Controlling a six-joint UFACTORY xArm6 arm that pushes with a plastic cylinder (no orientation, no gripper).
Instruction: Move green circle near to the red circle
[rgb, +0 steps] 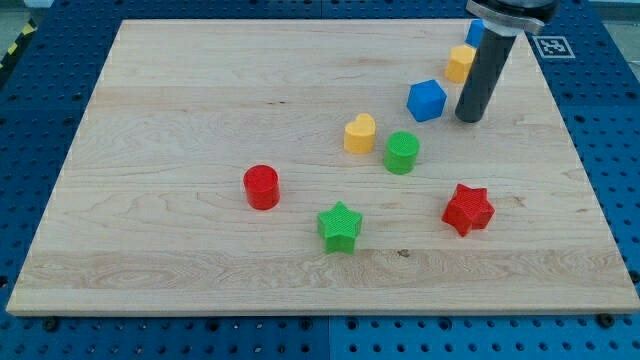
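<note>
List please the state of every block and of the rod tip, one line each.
green circle: flat, untouched, beside yellow heart
red circle: alone, apart
yellow heart: flat
blue block: left of my tip
green star: flat
red star: flat
yellow block: partly hidden by rod
my tip: touching nothing
</note>
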